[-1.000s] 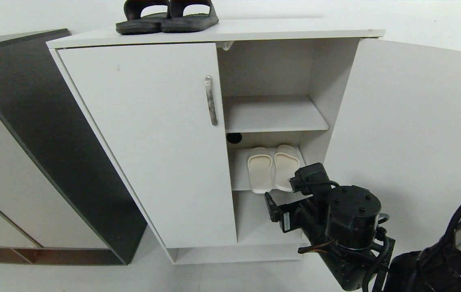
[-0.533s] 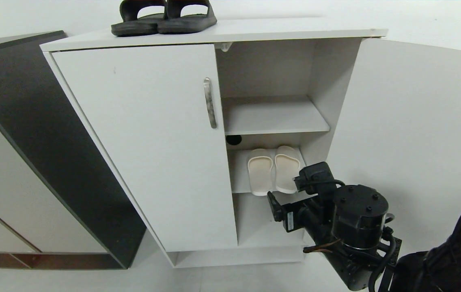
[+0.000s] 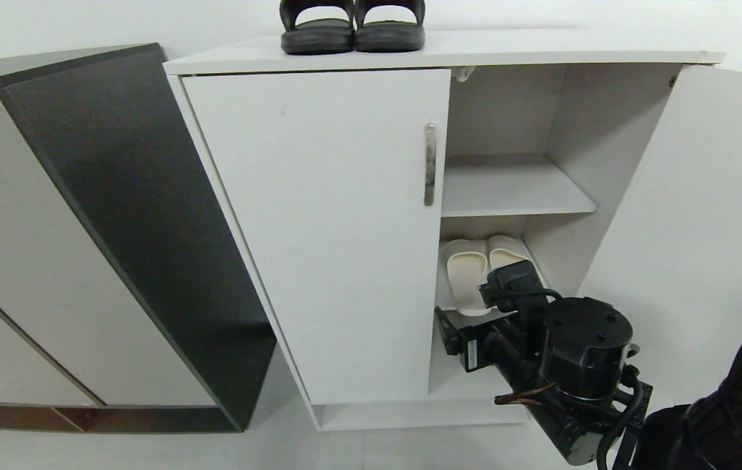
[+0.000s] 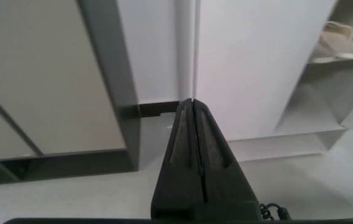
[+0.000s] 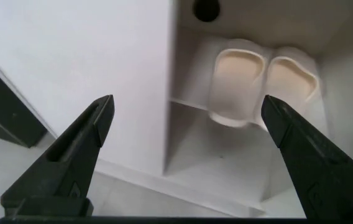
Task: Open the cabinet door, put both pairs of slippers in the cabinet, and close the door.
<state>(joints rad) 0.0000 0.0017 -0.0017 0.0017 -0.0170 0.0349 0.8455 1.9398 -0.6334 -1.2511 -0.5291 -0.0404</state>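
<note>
The right end effector (image 5: 187,101) hangs spread, white slippers (image 5: 265,78) just ahead of it; the left end effector (image 4: 193,107) is pressed together.

A white wooden cabinet (image 3: 541,46) stands on the pale grey floor (image 3: 149,450). A pair of black rubber slippers (image 3: 353,29) lies side by side on its flat top, above the closed left door (image 3: 332,228). Inside, a pair of cream foam slippers (image 3: 469,271) lies side by side on the second shelf (image 5: 192,84), beneath the upper shelf (image 3: 508,189).

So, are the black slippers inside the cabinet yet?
No, the black slippers sit on the cabinet top; only the white slippers are inside.
</note>
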